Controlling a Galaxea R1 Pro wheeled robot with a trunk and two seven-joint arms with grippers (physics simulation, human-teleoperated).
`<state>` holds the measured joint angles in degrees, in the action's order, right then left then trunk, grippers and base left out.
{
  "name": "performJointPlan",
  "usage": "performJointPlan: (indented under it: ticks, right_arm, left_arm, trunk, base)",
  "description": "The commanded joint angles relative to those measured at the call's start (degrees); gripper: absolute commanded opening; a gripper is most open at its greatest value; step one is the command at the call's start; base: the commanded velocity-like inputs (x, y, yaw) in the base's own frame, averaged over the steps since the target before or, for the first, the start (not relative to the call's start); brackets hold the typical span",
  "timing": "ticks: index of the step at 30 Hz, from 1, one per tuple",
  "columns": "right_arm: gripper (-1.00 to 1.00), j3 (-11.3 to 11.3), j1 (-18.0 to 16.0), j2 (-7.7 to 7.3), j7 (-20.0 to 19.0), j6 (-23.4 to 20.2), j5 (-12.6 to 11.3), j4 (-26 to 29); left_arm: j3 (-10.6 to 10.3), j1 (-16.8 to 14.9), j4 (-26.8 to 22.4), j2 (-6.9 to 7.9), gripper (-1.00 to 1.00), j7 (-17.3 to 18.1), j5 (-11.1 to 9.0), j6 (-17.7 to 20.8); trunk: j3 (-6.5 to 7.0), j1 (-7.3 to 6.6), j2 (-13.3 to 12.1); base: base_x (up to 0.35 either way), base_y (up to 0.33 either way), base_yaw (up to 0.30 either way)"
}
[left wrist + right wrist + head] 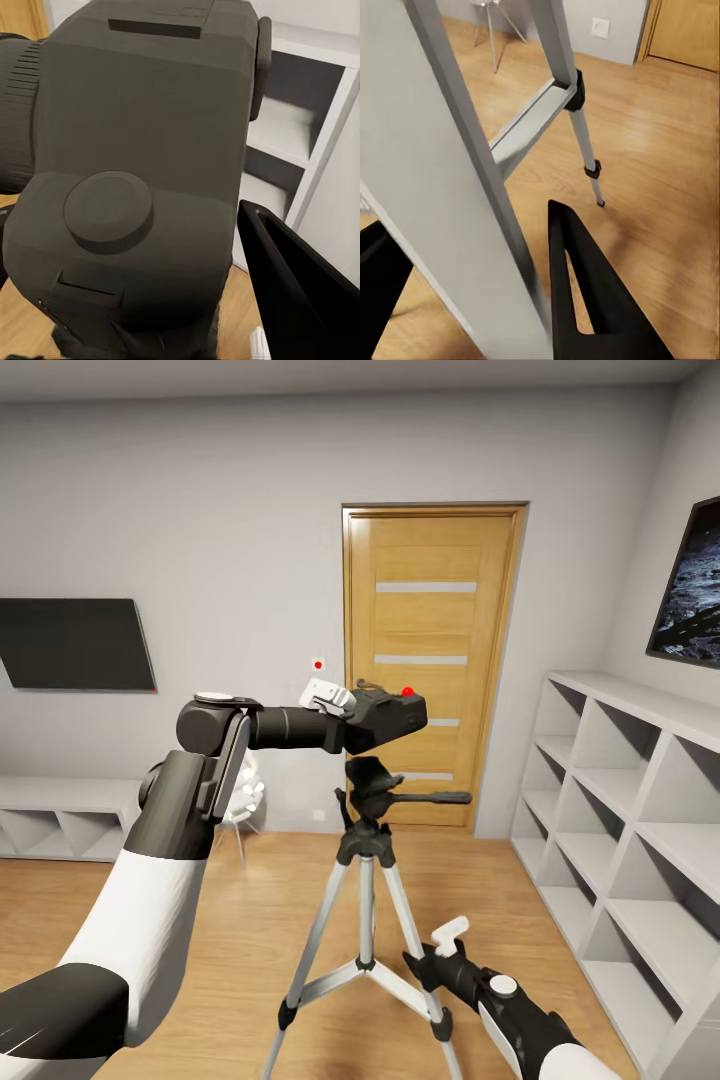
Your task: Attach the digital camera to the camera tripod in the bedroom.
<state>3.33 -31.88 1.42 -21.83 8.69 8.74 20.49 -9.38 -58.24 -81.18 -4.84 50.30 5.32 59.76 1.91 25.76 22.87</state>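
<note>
The digital camera (388, 716), black with a red button on top, hangs just above the camera tripod's black head (370, 785). My left gripper (365, 717) is shut on it from the left. Up close the camera body (142, 165) is huge, with one black finger (300, 300) beside it. The camera tripod (365, 900) stands on the bedroom's wooden floor, its handle pointing right. Low down, my right gripper (432, 962) is at the tripod's right leg. That silver leg (450, 187) runs between the two fingers (585, 300), which press its sides.
An oak door (435, 660) with frosted strips stands behind the tripod. White cube shelving (620, 810) lines the right wall. A dark screen (75, 645) hangs at the left above a low white shelf (60, 815). A white chair (245, 795) stands by the wall.
</note>
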Motion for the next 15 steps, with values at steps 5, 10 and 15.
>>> performJointPlan:
  ticks: [5,10,15]
  right_arm:
    - [-1.0,2.6,0.0,0.0,1.0,3.5,1.6,-0.1]
    - [-1.0,4.2,0.0,0.02,2.9,4.7,2.0,-0.4]
    - [-1.0,4.4,0.0,0.0,5.1,5.1,2.1,-1.4]
  left_arm:
    - [0.1,0.0,0.0,0.03,-1.0,0.7,0.5,0.2]
    - [0.1,0.0,0.0,0.08,-1.0,0.7,0.5,0.2]
    - [0.1,0.0,0.0,0.09,-1.0,0.7,0.5,0.2]
  trunk:
    - [-0.02,0.02,0.1]
    - [-0.02,0.02,0.1]
    - [-0.02,0.02,0.1]
  base:
    - [0.0,0.0,0.0]
    - [0.0,0.0,0.0]
    - [0.0,0.0,0.0]
